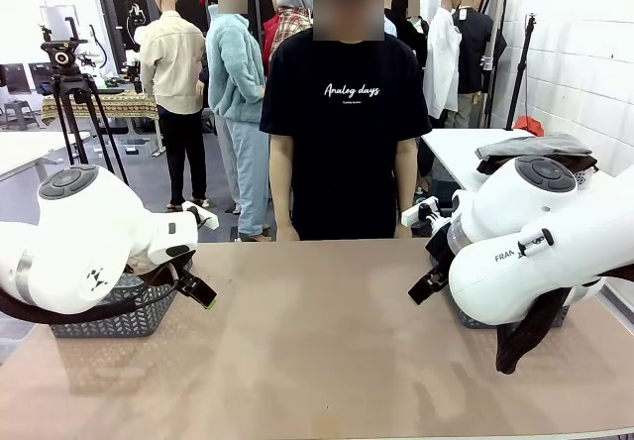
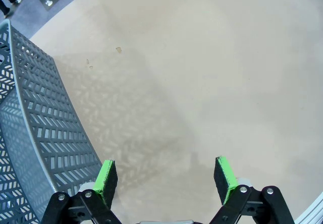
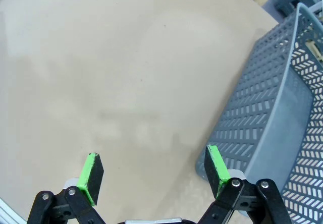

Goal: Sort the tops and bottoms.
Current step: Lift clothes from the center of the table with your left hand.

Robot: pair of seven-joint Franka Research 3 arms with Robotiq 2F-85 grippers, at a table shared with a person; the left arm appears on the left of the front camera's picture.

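Left gripper (image 2: 166,173) hangs over the table (image 1: 317,361), jaws spread wide and holding nothing. Right gripper (image 3: 154,166) is in the same state. Left basket (image 2: 40,133) stands just beside the left gripper, and right basket (image 3: 262,118) just beside the right gripper. Person (image 1: 342,133) stands at the far edge. Folded grey and dark garments (image 1: 535,148) lie on a white side table (image 1: 456,148) beyond the right basket.

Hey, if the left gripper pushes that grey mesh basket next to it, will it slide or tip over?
The grey mesh basket has thin perforated walls, so it is probably light and would likely slide on the smooth table. It looks low and wide, so tipping seems unlikely. Its wall may flex slightly under the open left gripper.
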